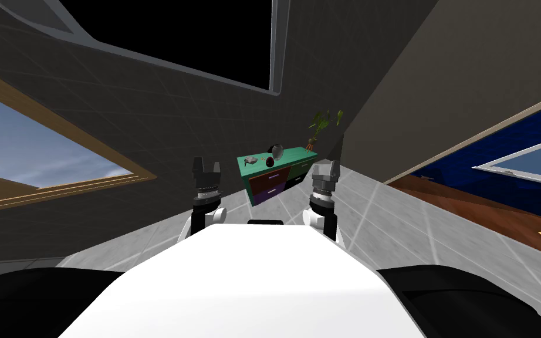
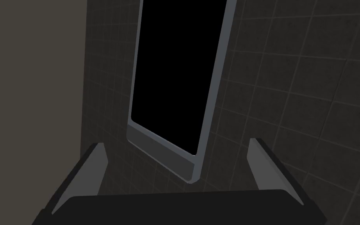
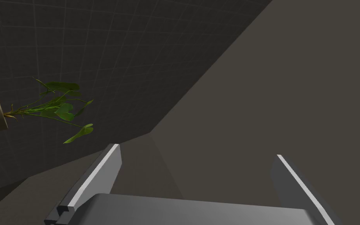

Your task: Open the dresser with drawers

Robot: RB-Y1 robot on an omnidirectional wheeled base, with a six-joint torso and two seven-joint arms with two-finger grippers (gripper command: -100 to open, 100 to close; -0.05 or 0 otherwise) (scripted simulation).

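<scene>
While both arms are raised ahead of you, the dresser (image 1: 276,173) sits just above the middle of the head view. It is small and well apart from either gripper, and it stands on the grey tiled floor (image 1: 357,202) against the dark tiled wall (image 1: 164,117). It has a green top. On its left half a brown drawer front (image 1: 269,176) sits above a purple one (image 1: 271,191), each with a pale handle. Its right half is darker and too small for you to read. As far as you can make out at this range, the drawer fronts lie flush with the body.

On the green top stand a potted plant (image 1: 321,126) at the right end, a dark round object (image 1: 276,150) near the middle and a small grey object (image 1: 252,159) toward the left end. You cannot tell what those two are.

The left gripper (image 1: 207,166) shows left of the dresser in the frame, and the right gripper (image 1: 326,169) shows just at its right end.

In the left wrist view the left gripper's fingers (image 2: 93,168) stand wide apart with nothing between them. In the right wrist view the right gripper is likewise spread wide and empty. The plant appears there too, far beyond one finger and off to its outer side, before the dark wall.
</scene>
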